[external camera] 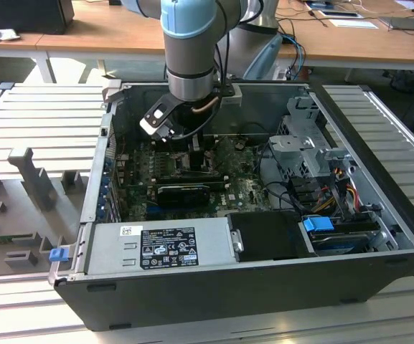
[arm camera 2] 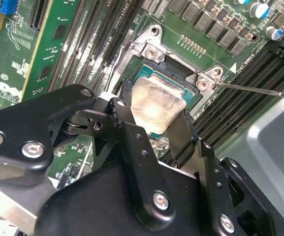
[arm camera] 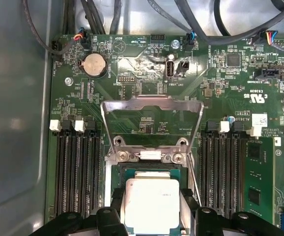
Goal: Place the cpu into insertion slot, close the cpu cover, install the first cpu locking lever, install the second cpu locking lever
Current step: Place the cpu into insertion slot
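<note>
Reaching down into the open computer case [external camera: 214, 301], the arm held its gripper [external camera: 192, 147] over the green motherboard [external camera: 246, 190] in the exterior view, where the chip itself could not be made out. The wrist views supplied it: the black fingers [arm camera 2: 124, 101] were closed against opposite edges of the cpu [arm camera 2: 156, 98], which lay low over the insertion slot [arm camera 2: 177, 73]; whether it was fully seated could not be told. The first wrist view added the cpu cover [arm camera: 151, 102], swung up and open beyond the slot, with long black memory slots [arm camera: 78, 169] on either side. The second wrist view added a thin metal rod [arm camera 2: 260, 89] running out from the socket's corner.
</note>
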{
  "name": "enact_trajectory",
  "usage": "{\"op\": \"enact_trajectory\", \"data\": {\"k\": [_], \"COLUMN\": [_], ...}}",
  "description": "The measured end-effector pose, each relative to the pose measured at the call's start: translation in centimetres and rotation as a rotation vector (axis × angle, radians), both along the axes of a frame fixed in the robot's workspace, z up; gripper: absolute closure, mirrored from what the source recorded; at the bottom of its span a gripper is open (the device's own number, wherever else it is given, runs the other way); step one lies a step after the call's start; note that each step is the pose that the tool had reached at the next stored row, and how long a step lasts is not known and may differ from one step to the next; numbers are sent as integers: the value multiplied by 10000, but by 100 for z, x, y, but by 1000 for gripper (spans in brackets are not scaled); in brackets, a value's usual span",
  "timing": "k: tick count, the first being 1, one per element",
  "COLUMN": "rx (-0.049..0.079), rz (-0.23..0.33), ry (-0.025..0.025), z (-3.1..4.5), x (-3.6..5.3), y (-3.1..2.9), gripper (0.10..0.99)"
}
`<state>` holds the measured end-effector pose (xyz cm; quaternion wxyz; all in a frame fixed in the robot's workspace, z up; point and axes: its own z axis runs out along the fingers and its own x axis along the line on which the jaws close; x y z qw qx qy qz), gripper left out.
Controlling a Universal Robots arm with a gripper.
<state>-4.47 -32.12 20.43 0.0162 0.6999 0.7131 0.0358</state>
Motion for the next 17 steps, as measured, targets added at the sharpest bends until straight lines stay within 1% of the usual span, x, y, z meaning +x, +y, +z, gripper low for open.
{"op": "enact_trajectory", "data": {"k": [4, 9, 10, 11, 12, 13, 17], "rx": [-2, -1, -1, -1, -1, -1, -5], "rz": [-2, -2, -2, -2, -2, -2, -2], "ry": [2, 0, 1, 1, 1, 0, 2], "z": [-29, -35, -36, -37, -37, -29, 75], "x": [0, 0, 0, 0, 0, 0, 0], "y": [5, 5, 5, 5, 5, 5, 5], "gripper": [557, 557, 545, 478, 478, 478, 478]}}
